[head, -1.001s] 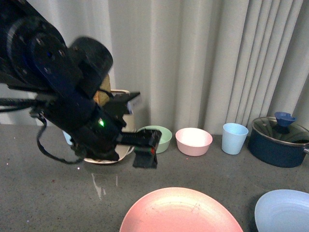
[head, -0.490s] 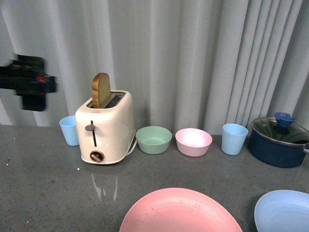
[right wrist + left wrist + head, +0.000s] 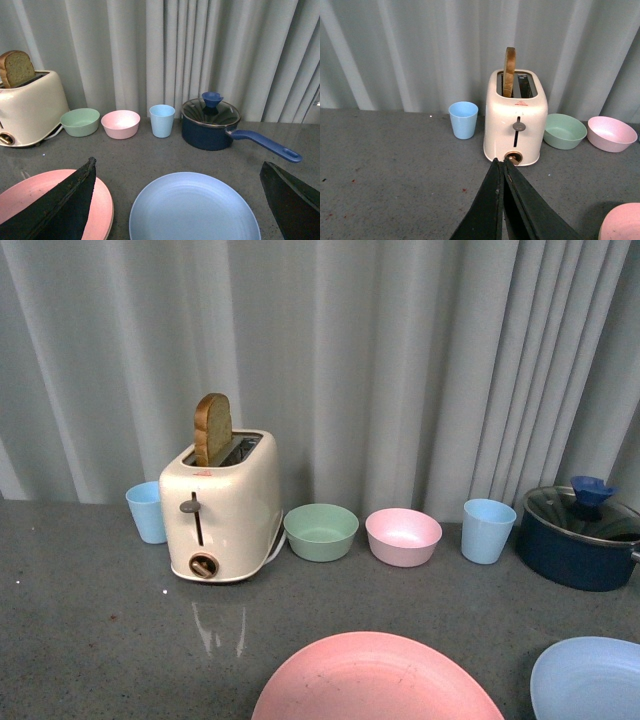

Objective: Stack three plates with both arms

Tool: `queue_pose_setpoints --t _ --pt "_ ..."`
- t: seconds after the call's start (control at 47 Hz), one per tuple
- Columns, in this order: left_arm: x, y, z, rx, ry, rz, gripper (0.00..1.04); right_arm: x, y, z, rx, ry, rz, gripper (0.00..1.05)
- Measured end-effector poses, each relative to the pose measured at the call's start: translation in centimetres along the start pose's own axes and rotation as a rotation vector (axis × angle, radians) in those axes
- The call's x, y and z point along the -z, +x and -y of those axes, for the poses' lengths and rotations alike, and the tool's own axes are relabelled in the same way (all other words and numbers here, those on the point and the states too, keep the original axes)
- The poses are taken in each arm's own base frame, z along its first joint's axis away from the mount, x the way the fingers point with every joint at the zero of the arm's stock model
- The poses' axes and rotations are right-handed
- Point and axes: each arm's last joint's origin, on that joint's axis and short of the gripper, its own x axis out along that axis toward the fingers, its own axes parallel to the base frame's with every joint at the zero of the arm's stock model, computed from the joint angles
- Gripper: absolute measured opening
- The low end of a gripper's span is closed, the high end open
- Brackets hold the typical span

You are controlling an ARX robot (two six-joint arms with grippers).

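A large pink plate (image 3: 375, 680) lies at the near edge of the grey counter, and a light blue plate (image 3: 590, 680) lies to its right. Neither arm shows in the front view. In the right wrist view my right gripper (image 3: 179, 165) is open and empty, its jaws spread wide above the light blue plate (image 3: 195, 210), with the pink plate (image 3: 107, 207) beside it. In the left wrist view my left gripper (image 3: 500, 162) is shut and empty above the counter, in front of the toaster; the pink plate's edge (image 3: 622, 225) shows at the corner. A third plate is out of view.
At the back of the counter stand a cream toaster (image 3: 220, 505) with a bread slice (image 3: 212, 428), a blue cup (image 3: 147, 511), a green bowl (image 3: 321, 531), a pink bowl (image 3: 403, 536), another blue cup (image 3: 488, 530) and a dark blue lidded pot (image 3: 580, 535). A curtain hangs behind.
The black left arm that filled the left of the front view a second ago has swung away to the left and out of that view. The plates have not moved.
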Motion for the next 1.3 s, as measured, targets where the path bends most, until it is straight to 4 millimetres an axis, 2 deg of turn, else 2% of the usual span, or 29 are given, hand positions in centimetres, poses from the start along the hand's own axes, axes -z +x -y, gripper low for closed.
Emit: queue_pose_setpoints --t 0.234,0.426,0.682,1.299 --pt "0.9 -2.3 -1.2 0.005 -0.001 0.000 0.04 0.0 0.0 0.0 0.000 0.000 0.000 0.97" --pt "1.6 -4.2 -1.2 0.001 -0.003 -0.003 0.04 0.0 0.0 0.0 0.000 0.000 0.000 0.97" --pt "2.6 -5.6 -1.2 0.004 -0.004 0.011 0.04 0.0 0.0 0.0 0.000 0.000 0.000 0.97" --pt "1.7 -8.5 -1.3 0.004 -0.004 0.037 0.04 0.0 0.0 0.0 0.000 0.000 0.000 0.97"
